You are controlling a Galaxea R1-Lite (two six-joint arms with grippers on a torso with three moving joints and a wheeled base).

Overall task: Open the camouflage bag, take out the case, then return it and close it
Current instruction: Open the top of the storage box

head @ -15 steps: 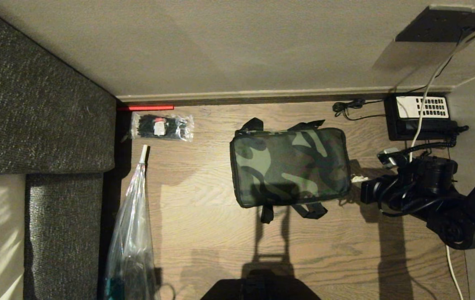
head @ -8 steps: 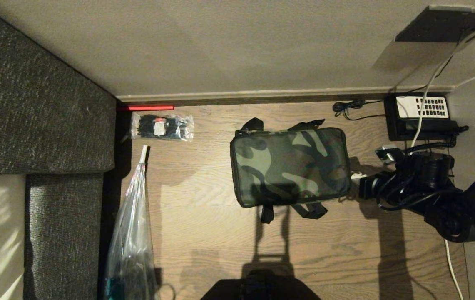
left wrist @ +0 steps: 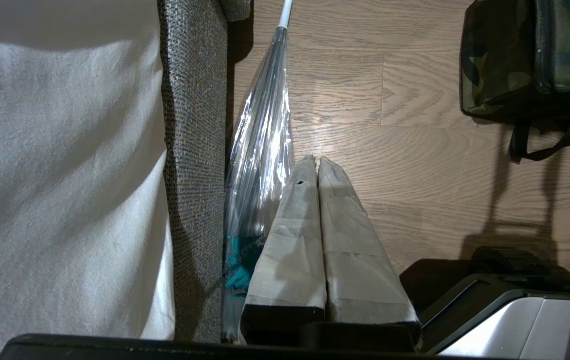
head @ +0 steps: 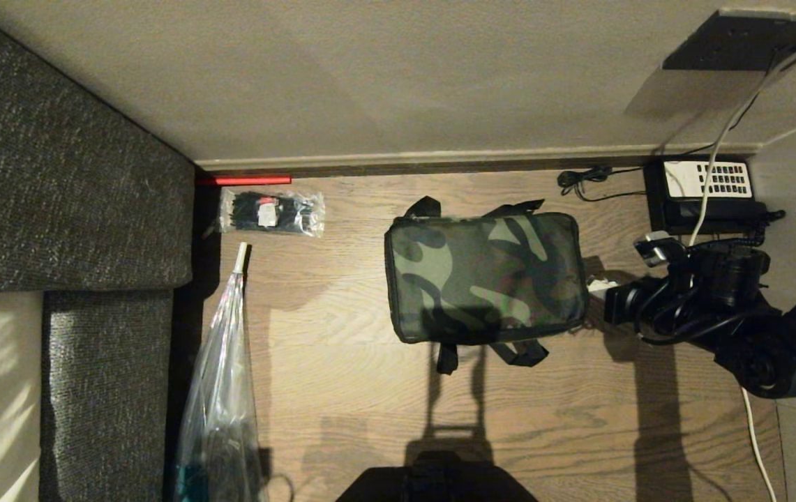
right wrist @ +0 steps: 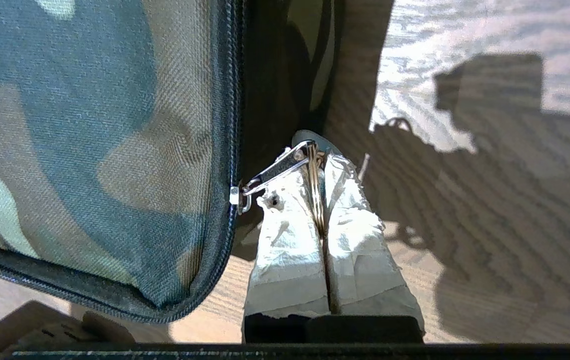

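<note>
Right gripper (right wrist: 320,165) clamped on the metal zipper pull (right wrist: 277,172) at the right end of the camouflage bag (head: 485,277). The bag's long axis runs sideways, leftward from the gripper, on the wooden floor (head: 342,390). Bag zipped; contents hidden. Left gripper (left wrist: 317,167) closed, parked beside the sofa (left wrist: 192,165).

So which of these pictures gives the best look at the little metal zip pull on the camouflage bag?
The right wrist view: the silver metal zip pull fills the middle, pinched between the right pincer's taped fingers beside the green camouflage fabric bag. In the head view only the pincer at the bag's end shows; in the left wrist view, just a bag corner.
</note>
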